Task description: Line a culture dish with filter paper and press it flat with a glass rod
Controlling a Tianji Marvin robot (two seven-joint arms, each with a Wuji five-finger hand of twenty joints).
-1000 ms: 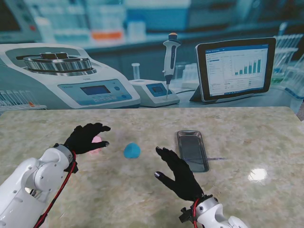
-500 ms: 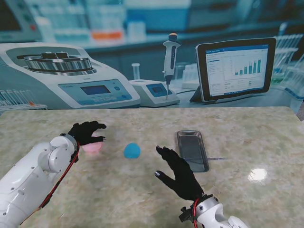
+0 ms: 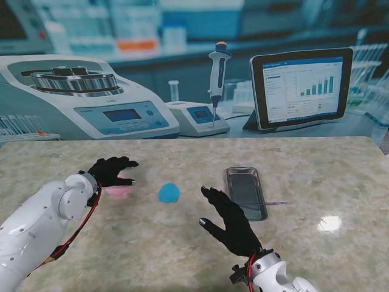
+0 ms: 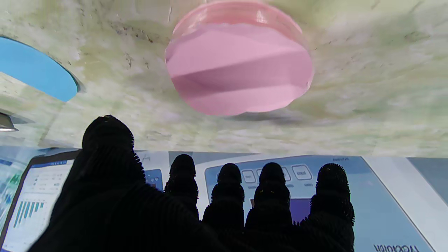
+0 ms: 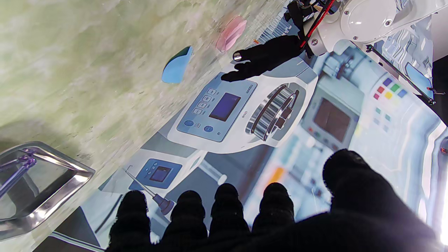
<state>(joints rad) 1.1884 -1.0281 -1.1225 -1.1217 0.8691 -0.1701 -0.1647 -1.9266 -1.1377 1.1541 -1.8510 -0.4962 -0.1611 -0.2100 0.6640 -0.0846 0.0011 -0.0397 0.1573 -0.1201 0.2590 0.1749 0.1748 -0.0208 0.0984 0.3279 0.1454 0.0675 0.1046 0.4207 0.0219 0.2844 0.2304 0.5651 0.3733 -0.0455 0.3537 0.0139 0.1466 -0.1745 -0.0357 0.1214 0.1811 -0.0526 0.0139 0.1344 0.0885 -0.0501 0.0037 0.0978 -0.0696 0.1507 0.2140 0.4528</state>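
Observation:
A pink culture dish (image 3: 119, 189) (image 4: 239, 66) sits on the table at the left. My left hand (image 3: 112, 170) (image 4: 224, 199) hovers over its far side, open, fingers spread and apart from the dish. A blue filter paper disc (image 3: 169, 193) (image 4: 35, 71) lies just right of the dish. The glass rod (image 3: 269, 202) (image 5: 15, 171) rests across a metal tray (image 3: 246, 193) (image 5: 45, 199) right of centre. Near the tray's left edge, my right hand (image 3: 228, 221) (image 5: 245, 217) is held open above the table with nothing in it.
The marble table (image 3: 316, 170) ends at a printed lab backdrop along its far edge. A bright glare spot (image 3: 329, 223) lies on the table at the right, nearer to me than the tray.
The left arm has swung down and the left hand has shifted slightly farther from me, uncovering more of the pink dish. The right hand has barely moved.

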